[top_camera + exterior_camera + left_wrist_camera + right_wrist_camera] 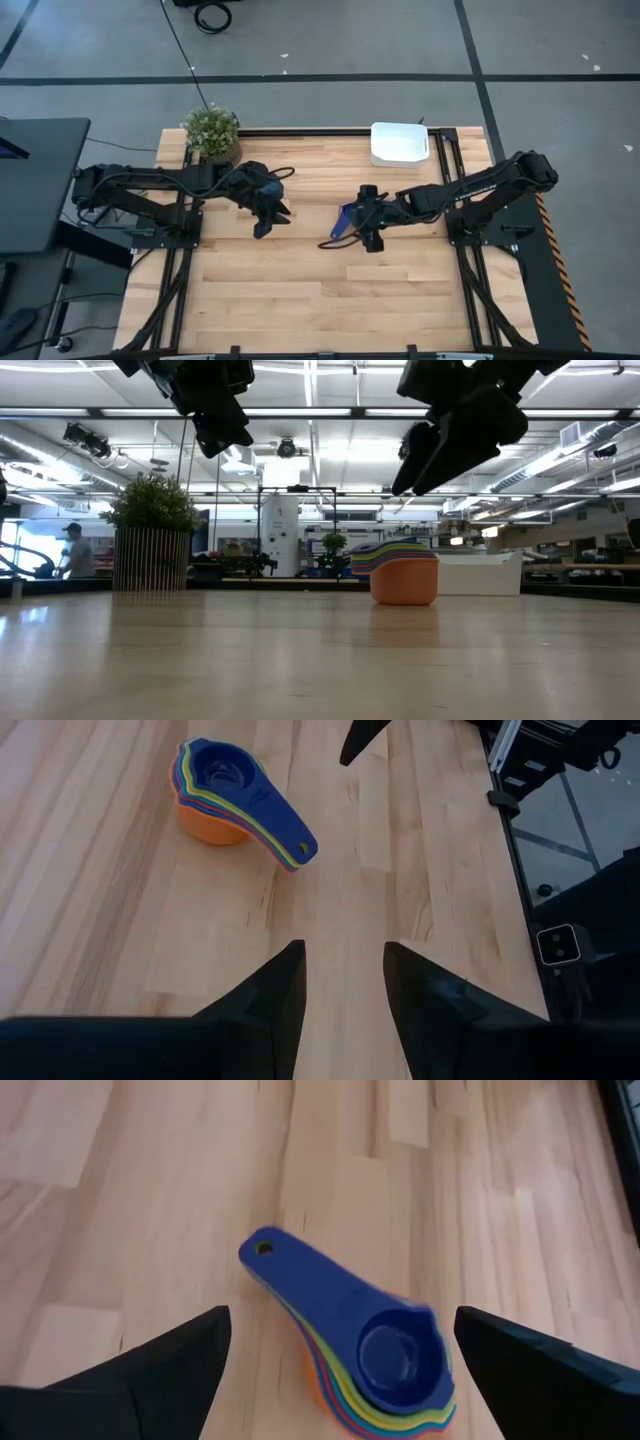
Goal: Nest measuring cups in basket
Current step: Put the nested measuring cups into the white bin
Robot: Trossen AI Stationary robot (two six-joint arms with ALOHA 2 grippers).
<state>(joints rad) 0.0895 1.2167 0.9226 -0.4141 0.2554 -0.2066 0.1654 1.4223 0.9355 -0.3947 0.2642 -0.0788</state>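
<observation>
1. High view: the stack of measuring cups [345,221] sits on the wooden table [300,300] near its middle, already nested one inside another, dark blue on top and orange at the bottom (the colours between show only as thin rims).
2. The white basket [400,143] stands at the table's far edge, well apart from the stack, and the cups are not in it.
3. The right gripper [370,220] hangs above the table right by the stack, its fingers spread wide to either side of the cups and grasping nothing; in the right wrist view the stack [360,1350] lies between the two fingers, untouched.
4. The left gripper [270,220] hovers over bare wood to the stack's left, apart from it, fingers parted with nothing between them.
5. Seen from the low view, both grippers are raised clear of the tabletop, and the stack [400,572] rests flat on the wood.
6. A potted plant [212,132] stands at the far left corner of the table.
</observation>
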